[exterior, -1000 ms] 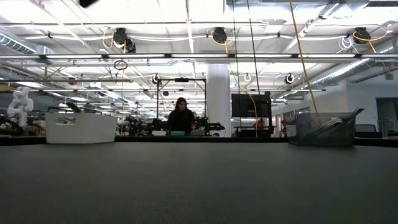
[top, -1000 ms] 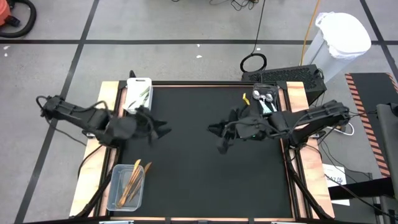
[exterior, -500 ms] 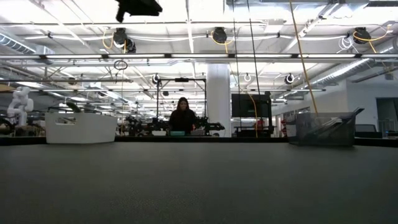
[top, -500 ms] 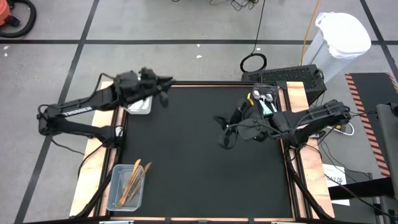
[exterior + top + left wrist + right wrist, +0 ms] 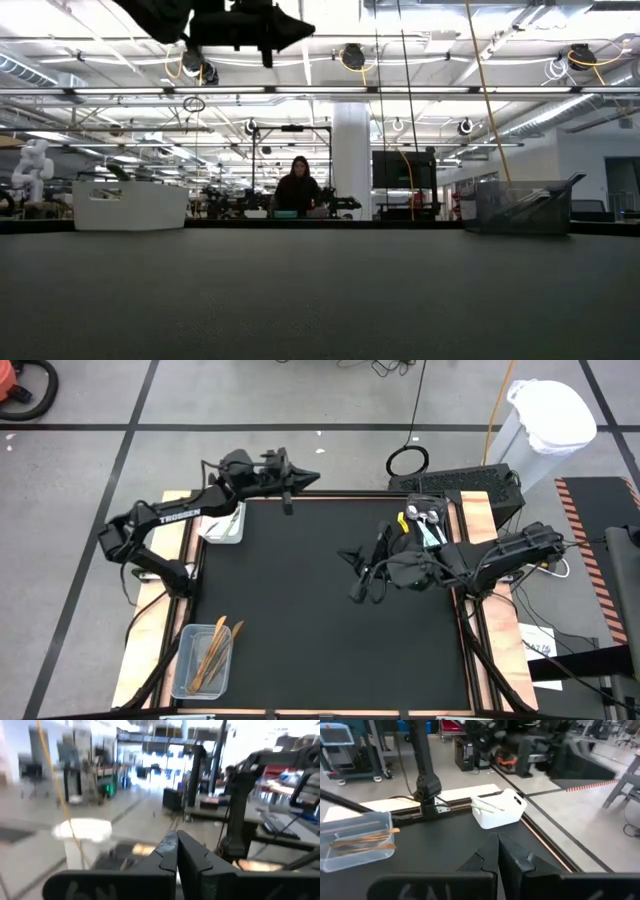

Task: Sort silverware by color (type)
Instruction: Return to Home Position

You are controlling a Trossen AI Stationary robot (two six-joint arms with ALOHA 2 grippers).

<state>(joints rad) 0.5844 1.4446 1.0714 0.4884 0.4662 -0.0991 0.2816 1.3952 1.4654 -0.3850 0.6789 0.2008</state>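
The silverware lies sorted in three bins. Thin orange pieces fill the clear bin [image 5: 205,655] [image 5: 357,842] at the near left. Pale-green knives lie in the white bin [image 5: 225,520] [image 5: 500,810] at the far left. Blue-handled silver pieces sit in the dark bin [image 5: 428,520] at the far right. My left gripper [image 5: 312,478] [image 5: 177,834] is shut and holds nothing. It hangs level, high over the table's far edge [image 5: 300,28]. My right gripper [image 5: 343,553] [image 5: 496,837] is shut and holds nothing. It hovers over the mat's middle right, pointing toward the left bins.
The black mat [image 5: 320,630] lies bare between the bins, framed by the wooden table edge [image 5: 160,610]. My left arm [image 5: 180,515] reaches over the white bin. A person [image 5: 298,190] sits in the room beyond the far edge.
My left gripper has swung from above the mat beside the white bin toward the table's far edge and to the right. It has tipped up to level, rolled and shut with nothing in it. My right gripper has rolled a little in place.
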